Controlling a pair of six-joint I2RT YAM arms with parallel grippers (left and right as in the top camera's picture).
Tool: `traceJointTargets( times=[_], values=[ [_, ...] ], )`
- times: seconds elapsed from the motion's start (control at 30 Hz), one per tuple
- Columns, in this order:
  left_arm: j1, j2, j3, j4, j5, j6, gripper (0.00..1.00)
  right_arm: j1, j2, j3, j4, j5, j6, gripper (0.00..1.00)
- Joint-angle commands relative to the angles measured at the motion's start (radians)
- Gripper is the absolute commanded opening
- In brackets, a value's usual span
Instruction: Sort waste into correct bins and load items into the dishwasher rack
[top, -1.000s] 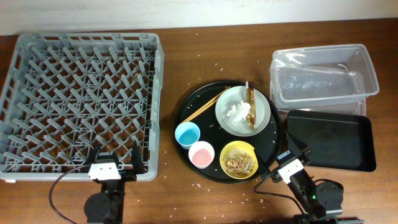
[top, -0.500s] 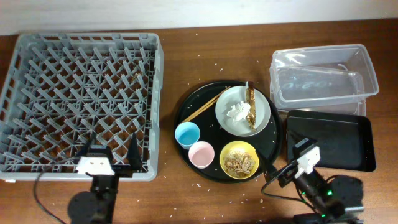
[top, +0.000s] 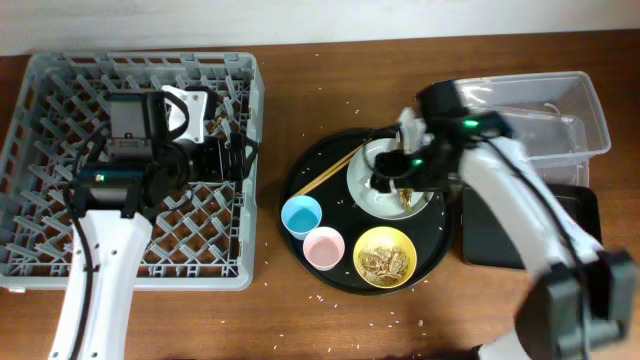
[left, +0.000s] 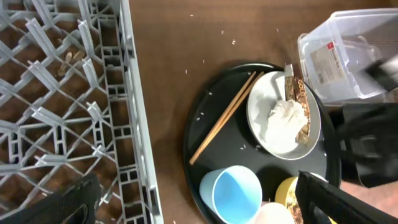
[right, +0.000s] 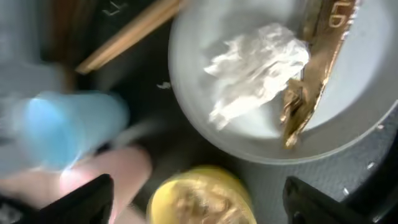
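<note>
The grey-green plate (top: 368, 198) on the round black tray holds white tissue (top: 381, 181) and the gold wrapper (right: 317, 56). Chopsticks (top: 330, 172), blue cup (top: 301, 215), pink cup (top: 323, 247) and yellow bowl (top: 384, 257) with brown scraps share that tray. My right gripper (top: 398, 168) is closing but still empty over the plate; its view is blurred, with its jaws (right: 205, 199) above the bowl. My left gripper (top: 238, 160) is open and empty over the right side of the grey rack (top: 60, 150); its jaws (left: 199, 205) frame the blue cup (left: 230, 190).
The clear tub (top: 545, 120) stands at the right, with the shallow black tray (top: 580, 235) in front of it, partly under my right arm. The round black tray (top: 300, 180) lies between rack and bins. White rice grains are scattered on the wood.
Both arms moved in from the table's front edge. The left moved back over the rack's right side and the right swung over the plate. No object has moved.
</note>
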Motion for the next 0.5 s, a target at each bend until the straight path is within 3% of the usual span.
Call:
traceJointTargets(
  times=[0.0, 0.07, 0.1, 0.13, 0.17, 0.2, 0.3, 0.33, 0.47],
  values=[
    [0.001, 0.004, 0.017, -0.009, 0.018, 0.002, 1.0, 0.066, 0.175, 0.0, 0.137, 0.182, 0.097, 0.84],
    [0.001, 0.004, 0.017, -0.019, 0.018, 0.002, 0.99, 0.066, 0.28, 0.0, 0.25, 0.204, 0.146, 0.79],
    [0.001, 0.004, 0.017, -0.026, 0.018, 0.002, 1.0, 0.066, 0.303, 0.0, 0.267, 0.206, 0.154, 0.69],
    [0.001, 0.004, 0.017, -0.032, 0.018, 0.002, 1.0, 0.066, 0.309, 0.003, 0.257, 0.191, 0.156, 0.35],
    [0.0, 0.004, 0.017, -0.036, 0.018, 0.002, 0.99, 0.066, 0.275, 0.009, 0.232, 0.191, 0.152, 0.14],
    [0.001, 0.004, 0.017, -0.035, 0.018, 0.002, 1.0, 0.066, 0.164, 0.043, 0.175, 0.191, 0.14, 0.04],
    [0.001, 0.004, 0.017, -0.035, 0.018, 0.002, 1.0, 0.01, -0.058, 0.09, 0.139, 0.195, 0.14, 0.04],
    [0.001, 0.004, 0.017, -0.035, 0.018, 0.002, 1.0, -0.086, -0.157, 0.091, 0.142, 0.222, 0.157, 0.04],
    [0.001, 0.004, 0.017, -0.035, 0.018, 0.002, 1.0, -0.335, -0.092, 0.085, 0.172, 0.34, 0.156, 0.04]
  ],
)
